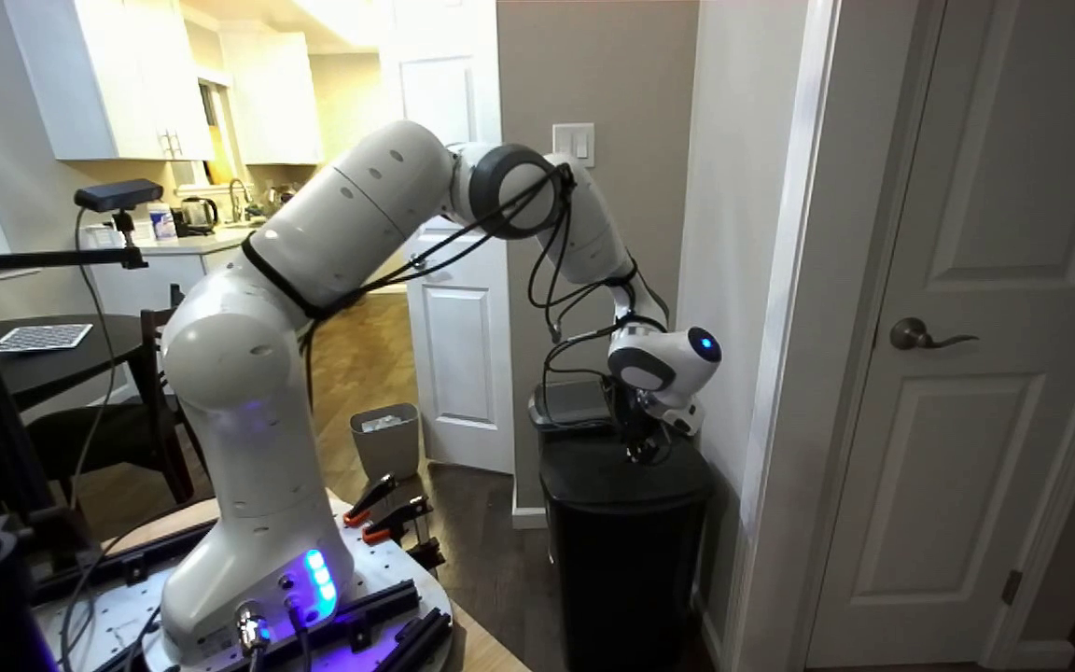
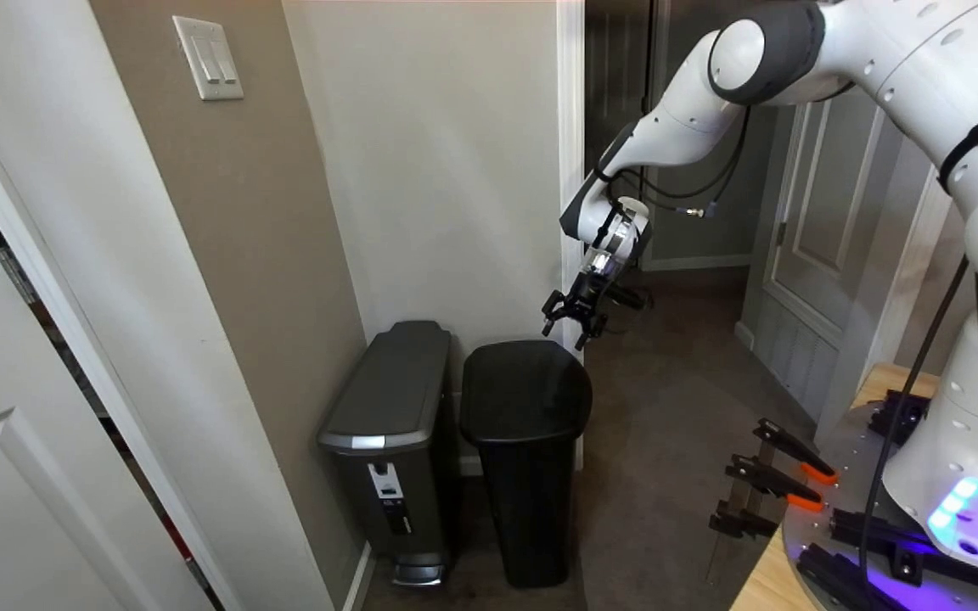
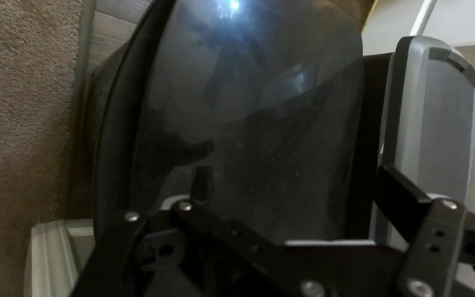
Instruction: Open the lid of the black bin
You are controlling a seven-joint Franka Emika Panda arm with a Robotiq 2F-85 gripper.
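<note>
Gripper [image 2: 564,337], jaws spread apart, hangs above one end of the closed lid [image 2: 526,389] on the black bin [image 2: 531,509].

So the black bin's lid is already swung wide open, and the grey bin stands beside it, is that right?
Not quite: the lid is closed, lying across the top of the black bin, as both exterior views show. The grey bin does stand beside it.

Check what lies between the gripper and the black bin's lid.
The stretch looks bare: in an exterior view the open gripper hangs above the lid with nothing between; the wrist view shows no object there either.
</note>
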